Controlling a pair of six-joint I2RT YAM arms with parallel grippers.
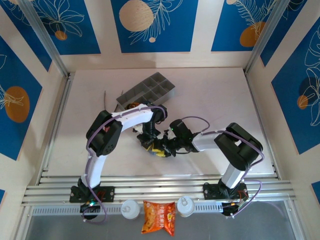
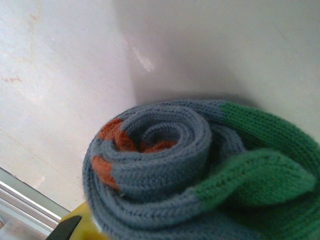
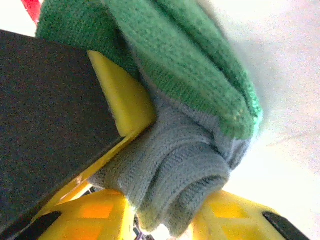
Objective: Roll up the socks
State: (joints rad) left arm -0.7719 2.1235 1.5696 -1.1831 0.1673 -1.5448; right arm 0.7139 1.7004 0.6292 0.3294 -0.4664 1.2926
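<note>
Rolled grey-blue sock (image 2: pixel 165 165), green toe outermost, lies lower centre of frame on the tabletop (image 2: pixel 50 75). Right fingers (image 3: pixel 235 215) narrow, pinching the roll between them. Left fingers (image 2: pixel 75 222) touch the roll; closure: cannot tell.

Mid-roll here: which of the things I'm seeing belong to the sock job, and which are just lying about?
Job: grey-blue sock, green toe, rolled up; orange-brown patch by the grey compartment tray, possibly the second sock, too small to tell.
Lying about: that tray; snack bag at the near edge; two white round objects flanking it.
</note>
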